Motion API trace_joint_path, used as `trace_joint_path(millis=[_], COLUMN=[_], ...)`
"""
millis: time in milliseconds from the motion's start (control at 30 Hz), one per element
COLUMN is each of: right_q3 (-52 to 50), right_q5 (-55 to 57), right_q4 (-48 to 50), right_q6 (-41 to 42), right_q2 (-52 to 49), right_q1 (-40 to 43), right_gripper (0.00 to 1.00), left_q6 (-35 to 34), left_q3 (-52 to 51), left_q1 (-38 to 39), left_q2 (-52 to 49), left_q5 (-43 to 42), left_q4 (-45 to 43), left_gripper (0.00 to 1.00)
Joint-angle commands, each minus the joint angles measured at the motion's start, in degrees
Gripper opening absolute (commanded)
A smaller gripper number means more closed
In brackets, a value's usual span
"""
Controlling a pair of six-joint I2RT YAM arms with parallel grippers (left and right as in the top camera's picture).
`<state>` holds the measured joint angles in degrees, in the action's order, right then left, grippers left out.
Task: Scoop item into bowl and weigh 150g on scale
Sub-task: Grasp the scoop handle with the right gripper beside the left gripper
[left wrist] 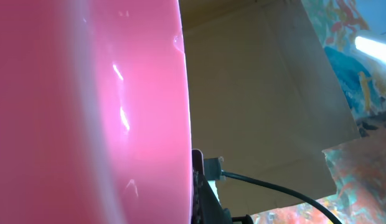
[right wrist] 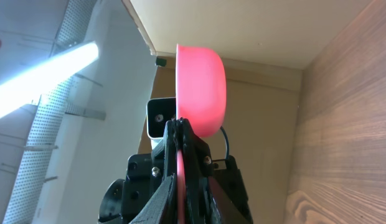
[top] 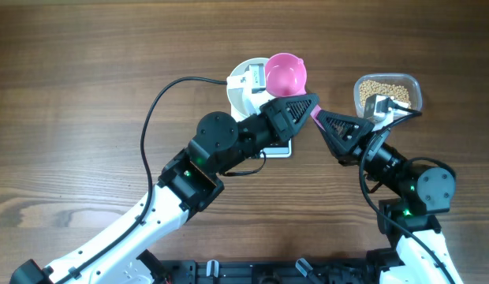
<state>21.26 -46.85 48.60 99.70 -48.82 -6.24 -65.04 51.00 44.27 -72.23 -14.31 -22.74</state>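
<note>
A pink scoop (top: pixel 285 75) hangs with its cup over the white bowl (top: pixel 240 93), which is partly hidden beneath it. My left gripper (top: pixel 306 106) is shut on the scoop's handle, and the pink cup (left wrist: pixel 87 112) fills the left half of the left wrist view. My right gripper (top: pixel 322 117) meets the handle's end from the right. In the right wrist view the thin pink handle runs between the right gripper (right wrist: pixel 180 171), not yet shut on it, with the scoop (right wrist: pixel 202 87) edge-on above. The tan beans (top: pixel 386 87) lie in a clear tub. A white edge of the scale (top: pixel 281 151) shows under the left arm.
The clear plastic tub (top: pixel 419 96) stands at the back right, just behind my right arm. A black cable (top: pixel 162 102) loops over the wooden table left of the bowl. A cardboard wall (right wrist: pixel 261 31) rises at the table's far side.
</note>
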Motion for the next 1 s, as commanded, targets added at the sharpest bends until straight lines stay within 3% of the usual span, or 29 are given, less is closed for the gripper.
trace_joint_path(millis=[0, 967], right_q3=[0.76, 0.76], right_q5=[0.72, 0.52], right_q4=[0.66, 1.75], right_q6=[0.98, 2.25], right_q2=[-0.22, -1.22], right_q1=[-0.11, -0.11], right_gripper=[0.14, 0.09], left_q6=[0.22, -0.42], left_q3=[0.35, 0.35], left_q1=[0.33, 0.52], left_q2=[-0.33, -1.42], left_q5=[2.01, 1.75], left_q4=[-0.15, -0.17], left_gripper=[0.04, 0.04])
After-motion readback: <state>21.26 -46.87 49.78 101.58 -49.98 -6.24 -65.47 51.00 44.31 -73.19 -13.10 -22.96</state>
